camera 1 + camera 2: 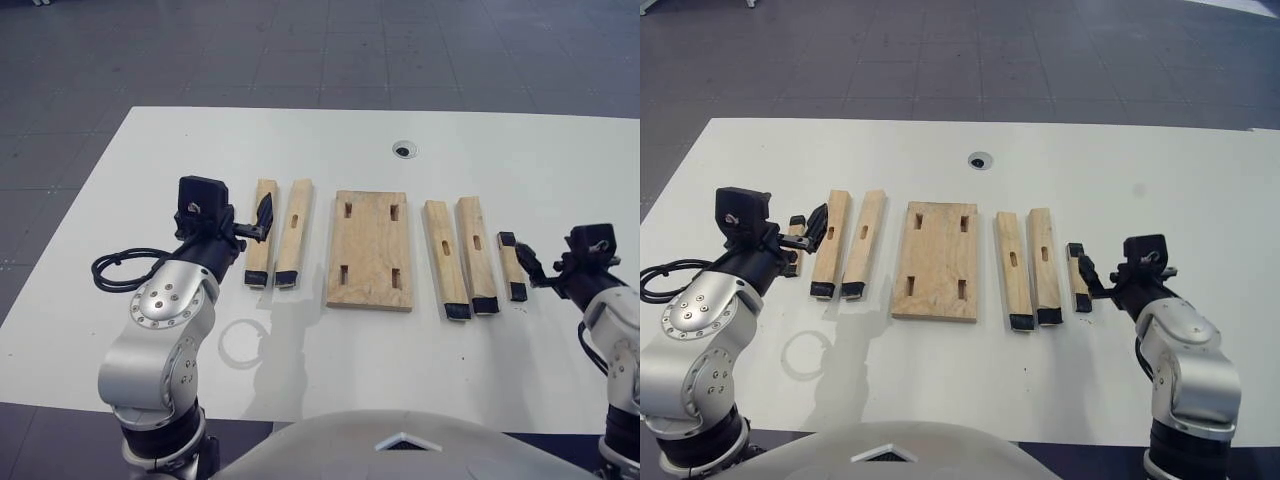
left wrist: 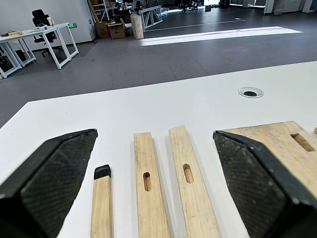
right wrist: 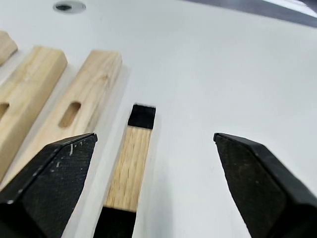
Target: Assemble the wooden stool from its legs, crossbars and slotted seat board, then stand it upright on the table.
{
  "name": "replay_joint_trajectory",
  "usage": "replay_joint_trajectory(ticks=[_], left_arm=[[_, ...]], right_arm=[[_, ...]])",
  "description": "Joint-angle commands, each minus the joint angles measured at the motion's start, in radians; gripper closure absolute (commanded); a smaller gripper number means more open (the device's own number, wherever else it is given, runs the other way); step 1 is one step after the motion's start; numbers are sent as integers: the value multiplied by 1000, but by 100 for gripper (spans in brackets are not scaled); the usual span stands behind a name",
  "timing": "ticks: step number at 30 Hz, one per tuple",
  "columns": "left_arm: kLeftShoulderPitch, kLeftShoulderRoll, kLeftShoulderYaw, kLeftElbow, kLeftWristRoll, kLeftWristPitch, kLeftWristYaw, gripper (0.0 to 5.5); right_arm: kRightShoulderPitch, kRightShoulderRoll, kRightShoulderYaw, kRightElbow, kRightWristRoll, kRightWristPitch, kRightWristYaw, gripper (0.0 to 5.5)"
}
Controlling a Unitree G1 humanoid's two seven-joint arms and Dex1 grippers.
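Left gripper (image 2: 154,133) hung high over the near left of the table (image 1: 520,380), jaws spread wide and holding nothing; the left crossbar (image 2: 101,208) and the two left legs (image 1: 262,235) lay on the table under the span of its fingers (image 2: 54,183). A black cable (image 1: 125,268) looped in the air beside that arm, and a faint ring mark (image 1: 240,343) showed nearer the front edge. Right gripper (image 3: 154,135) sat low at the near right, also wide open and empty, with the right crossbar (image 1: 512,265) lying flat between its fingers (image 3: 257,183), untouched.

All parts lay flat in one row across the table, pointing away: left crossbar, left legs, seat (image 1: 370,250) in the middle with four slots, two right legs (image 1: 445,258), right crossbar. Each leg had one slot and a black cap at its near end; the right crossbar was black at both ends. Farther back a round grommet (image 1: 404,150) sat in the tabletop, and grey floor (image 1: 300,50) lay beyond
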Motion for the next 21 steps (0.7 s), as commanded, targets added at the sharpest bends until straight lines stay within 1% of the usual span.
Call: replay_joint_trajectory(ticks=[1,4,8,15,21], left_arm=[[4,-13,12,-6,7,-9,7,115],[-4,-13,14,-3,8,-9,5,115],[-11,-13,11,-2,10,-4,6,115],[-28,-2,18,6,11,3,-1,115],[-36,0,18,4,8,11,-2,115]], right_arm=[[95,31,51,51,-30,-82,10,114],[134,43,70,77,-48,-129,7,114],[133,47,77,124,-51,-159,-4,114],[90,125,47,261,66,-10,-8,114],[128,91,102,236,22,-60,-5,114]])
